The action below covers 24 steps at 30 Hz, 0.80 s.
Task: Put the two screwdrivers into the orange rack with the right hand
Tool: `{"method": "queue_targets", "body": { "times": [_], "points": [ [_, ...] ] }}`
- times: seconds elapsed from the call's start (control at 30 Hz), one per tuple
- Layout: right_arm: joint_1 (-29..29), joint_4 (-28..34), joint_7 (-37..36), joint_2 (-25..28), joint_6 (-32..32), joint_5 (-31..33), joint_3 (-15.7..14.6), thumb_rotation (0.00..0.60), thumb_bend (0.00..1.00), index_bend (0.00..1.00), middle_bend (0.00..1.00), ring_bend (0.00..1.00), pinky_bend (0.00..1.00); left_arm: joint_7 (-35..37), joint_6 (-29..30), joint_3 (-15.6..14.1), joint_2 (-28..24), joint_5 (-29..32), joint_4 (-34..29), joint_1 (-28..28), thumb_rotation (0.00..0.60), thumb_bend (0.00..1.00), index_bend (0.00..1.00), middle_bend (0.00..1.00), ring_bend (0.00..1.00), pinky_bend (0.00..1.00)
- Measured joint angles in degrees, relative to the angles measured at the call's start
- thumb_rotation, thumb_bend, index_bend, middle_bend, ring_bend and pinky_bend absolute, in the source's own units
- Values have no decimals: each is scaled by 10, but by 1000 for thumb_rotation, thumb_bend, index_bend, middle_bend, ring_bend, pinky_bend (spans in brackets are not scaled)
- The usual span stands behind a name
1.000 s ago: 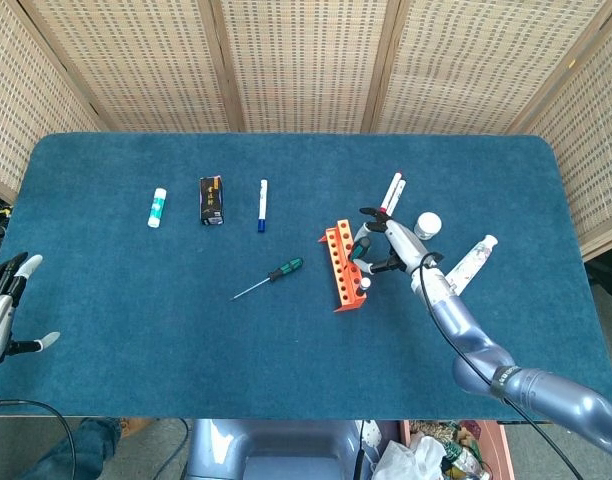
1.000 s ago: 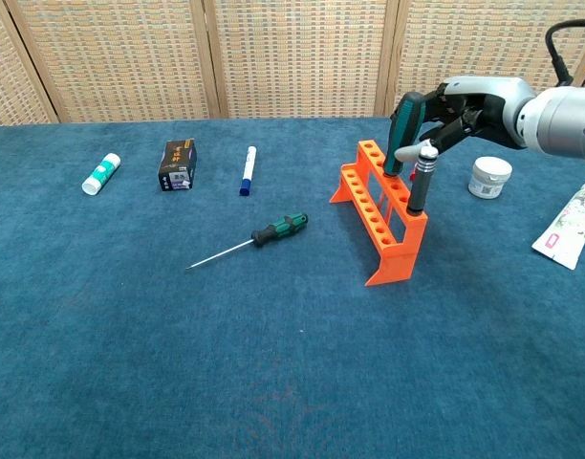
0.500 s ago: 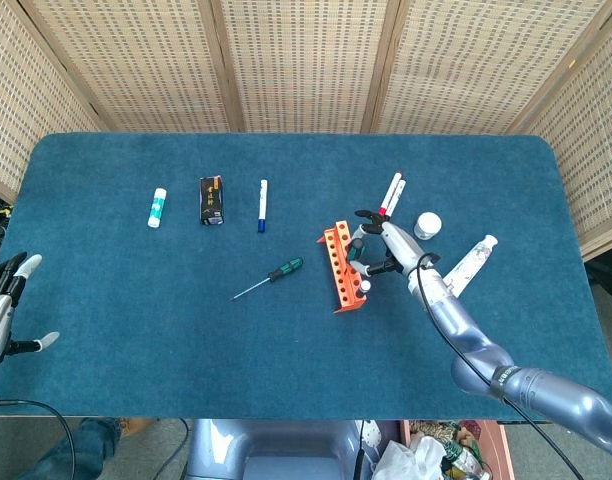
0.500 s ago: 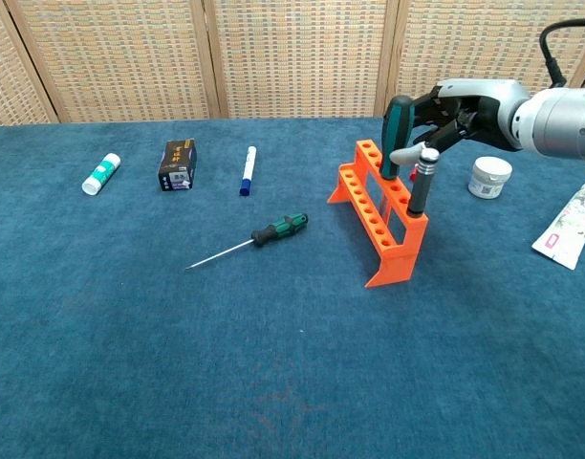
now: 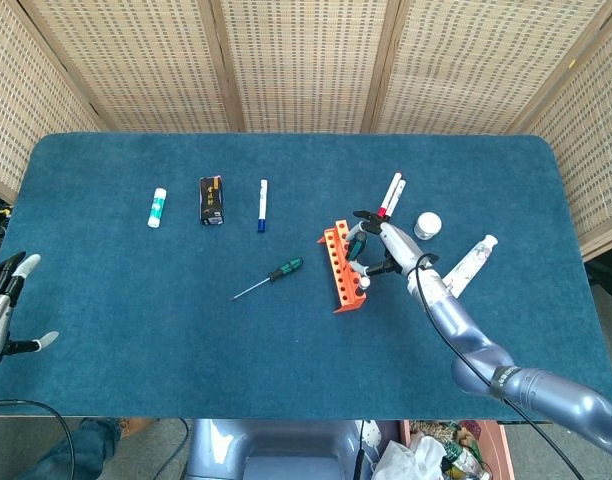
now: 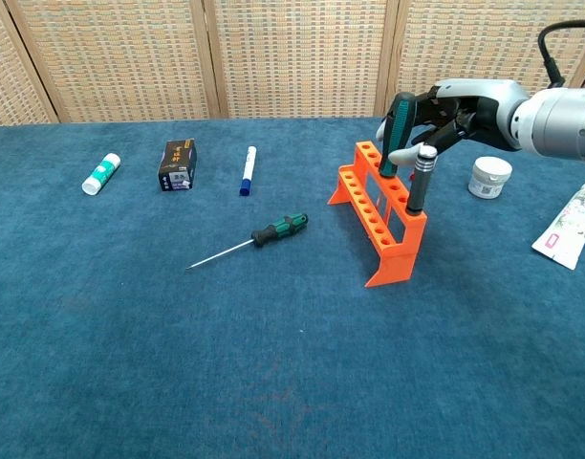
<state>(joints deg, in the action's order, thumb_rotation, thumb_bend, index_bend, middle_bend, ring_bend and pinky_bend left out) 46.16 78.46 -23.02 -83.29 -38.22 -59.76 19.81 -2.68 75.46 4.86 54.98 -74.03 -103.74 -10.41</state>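
The orange rack [image 6: 380, 216] [image 5: 341, 267] stands right of the table's middle, with a grey-and-black tool [image 6: 419, 181] upright in its near end. My right hand [image 6: 452, 112] [image 5: 382, 246] grips a green-handled screwdriver [image 6: 397, 135] nearly upright over the rack's far slots; its shaft is hidden behind the rack. A second green-and-black screwdriver [image 6: 250, 239] [image 5: 271, 276] lies flat on the blue cloth left of the rack. My left hand [image 5: 2, 305] hangs with fingers spread at the table's left edge, holding nothing.
At the back left lie a glue stick [image 6: 99, 173], a black box [image 6: 178, 164] and a blue-capped marker [image 6: 247, 170]. Right of the rack sit a white jar [image 6: 488, 177], a tube [image 6: 567, 228] and red-tipped markers [image 5: 391, 193].
My right hand has shifted slightly left with the green-handled screwdriver, bringing it over the rack's far slots. The left hand and the lying screwdriver have not moved.
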Motion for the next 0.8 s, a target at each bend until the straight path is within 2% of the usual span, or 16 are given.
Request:
{"method": "queue_targets", "body": {
  "times": [0.23, 0.47, 0.53, 0.63, 0.73, 0.8],
  "points": [
    [-6, 13, -1, 10, -4, -4, -1, 600, 266, 360, 70, 0, 83, 2, 2, -1, -1, -2, -1, 1, 600, 0, 0, 0, 0, 0],
    [-30, 64, 0, 62, -29, -29, -2, 600, 173, 323, 63, 0, 64, 9, 7, -2, -4, -8, -2, 5, 600, 0, 0, 0, 0, 0],
    [-43, 83, 1, 85, -46, -45, -4, 600, 110, 274, 49, 0, 49, 13, 11, -3, -6, -13, -2, 8, 600, 0, 0, 0, 0, 0],
    [-68, 107, 3, 122, -78, -74, -9, 600, 11, 132, 14, 0, 23, 19, 20, -5, -8, -20, -3, 13, 600, 0, 0, 0, 0, 0],
    [-97, 124, 11, 158, -119, -117, -21, 600, 0, 11, 0, 0, 1, 26, 30, -9, -11, -31, -4, 20, 600, 0, 0, 0, 0, 0],
    [-120, 129, 20, 179, -156, -151, -33, 600, 0, 0, 0, 0, 0, 31, 36, -12, -12, -40, -4, 23, 600, 0, 0, 0, 0, 0]
  ]
}}
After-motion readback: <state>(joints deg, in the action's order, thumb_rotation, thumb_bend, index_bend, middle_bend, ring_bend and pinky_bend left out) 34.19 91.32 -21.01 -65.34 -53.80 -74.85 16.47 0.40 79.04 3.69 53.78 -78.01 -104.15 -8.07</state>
